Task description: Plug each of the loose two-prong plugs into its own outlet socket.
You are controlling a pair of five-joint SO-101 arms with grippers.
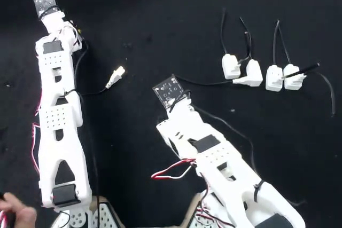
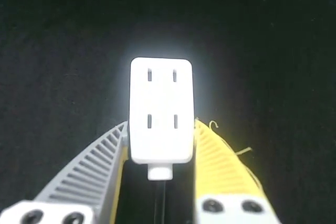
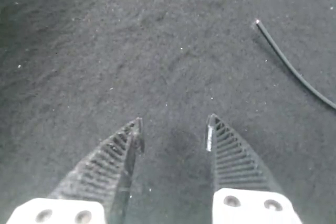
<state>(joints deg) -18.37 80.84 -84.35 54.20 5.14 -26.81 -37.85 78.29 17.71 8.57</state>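
As the high view looks down the black table, the right arm sits nearest, angled in from the near edge, with its tip around mid-table. Its own wrist view settles the grip: right gripper part open, fingers apart, nothing between them, just dark cloth under the tips. That view also picks out a thin black cable with a loose end lying off to one side. From above, the wrist board covers those fingers.

A little farther out, between the two arms, there's the loose plug, cream-coloured, flat on the cloth, apart from both grippers, its black cord trailing back toward the left arm.

About level with it on the right side, four white pieces lie in a row, in two touching pairs, black cords running off them toward the far edge. Whether any prongs are seated in slots there is too small to tell.

Farthest out, the left arm stretches to the far left corner. From above, its own board hides the grip; the left wrist view supplies it. The left gripper is clamped on a white outlet socket, grey finger on one flank, yellow finger on the other, both pressed against its sides. The socket's face is turned to the camera: two pairs of slots, all four empty. A dark cord leaves its end between the fingers.
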